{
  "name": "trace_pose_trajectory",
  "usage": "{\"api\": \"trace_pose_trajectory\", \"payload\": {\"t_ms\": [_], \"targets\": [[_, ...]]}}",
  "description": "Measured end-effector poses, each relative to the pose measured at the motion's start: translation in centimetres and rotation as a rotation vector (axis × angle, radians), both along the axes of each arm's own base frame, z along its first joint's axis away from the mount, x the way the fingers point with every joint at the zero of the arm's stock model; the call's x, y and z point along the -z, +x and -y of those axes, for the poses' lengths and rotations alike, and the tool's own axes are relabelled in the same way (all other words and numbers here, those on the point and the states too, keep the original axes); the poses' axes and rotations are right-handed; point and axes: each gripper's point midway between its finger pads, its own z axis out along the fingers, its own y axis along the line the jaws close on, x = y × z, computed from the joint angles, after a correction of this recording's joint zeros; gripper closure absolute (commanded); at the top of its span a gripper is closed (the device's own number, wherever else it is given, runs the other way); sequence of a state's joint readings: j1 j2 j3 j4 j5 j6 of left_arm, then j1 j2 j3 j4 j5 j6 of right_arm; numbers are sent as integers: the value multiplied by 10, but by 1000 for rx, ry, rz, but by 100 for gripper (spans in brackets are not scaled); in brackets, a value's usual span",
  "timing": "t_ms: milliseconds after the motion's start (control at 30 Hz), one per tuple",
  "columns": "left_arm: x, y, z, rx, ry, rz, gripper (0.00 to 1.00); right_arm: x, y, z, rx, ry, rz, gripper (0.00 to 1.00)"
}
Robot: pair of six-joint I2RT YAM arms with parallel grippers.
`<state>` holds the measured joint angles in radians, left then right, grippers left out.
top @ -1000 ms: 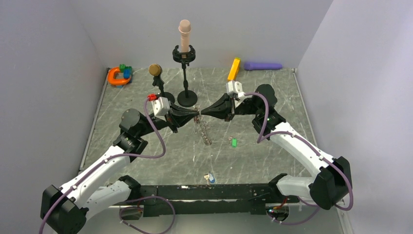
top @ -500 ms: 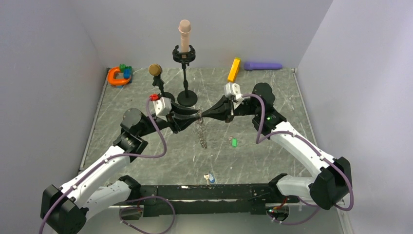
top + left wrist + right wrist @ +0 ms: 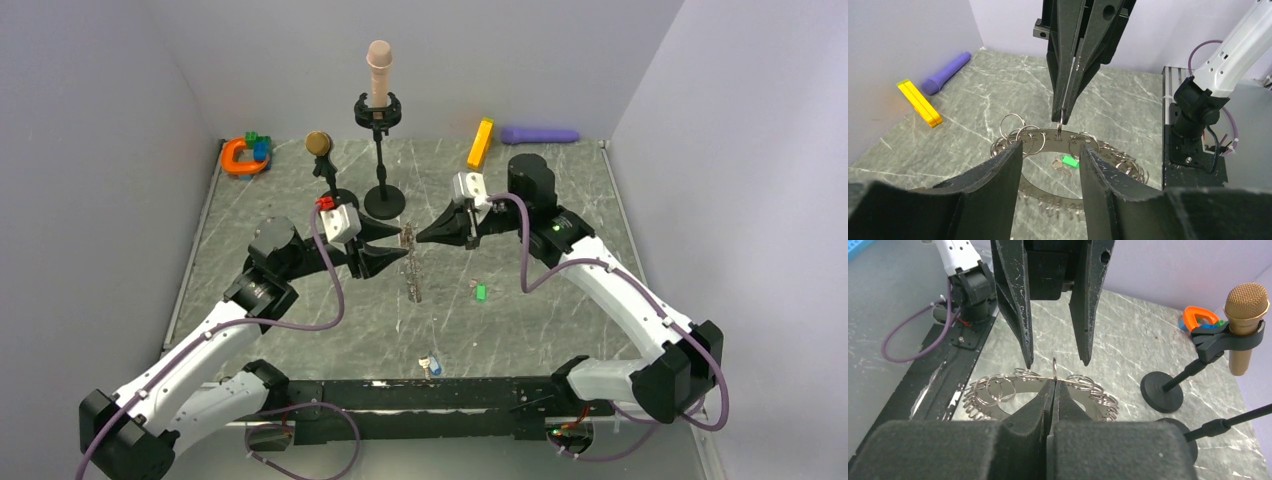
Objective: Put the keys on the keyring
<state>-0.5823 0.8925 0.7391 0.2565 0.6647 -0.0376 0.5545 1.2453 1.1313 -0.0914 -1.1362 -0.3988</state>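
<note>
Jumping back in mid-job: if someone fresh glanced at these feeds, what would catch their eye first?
First, the two grippers meeting nose to nose above the middle of the table. The right gripper is shut on a small loop at the rim of the keyring, which hangs below it, and the left gripper stands open beside it. Next, the green key lying loose to the ring's right.
</note>
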Motion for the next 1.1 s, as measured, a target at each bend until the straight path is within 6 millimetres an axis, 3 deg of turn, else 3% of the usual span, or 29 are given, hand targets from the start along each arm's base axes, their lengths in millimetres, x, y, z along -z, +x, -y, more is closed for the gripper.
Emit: {"api": "trace_pose_trajectory", "payload": {"t_ms": [400, 1100], "targets": [[-4, 3, 2, 6, 33, 17, 60, 18, 3, 3, -33, -113, 31, 100], [9, 0, 17, 72, 91, -22, 67, 26, 6, 3, -38, -157, 34, 100]]}}
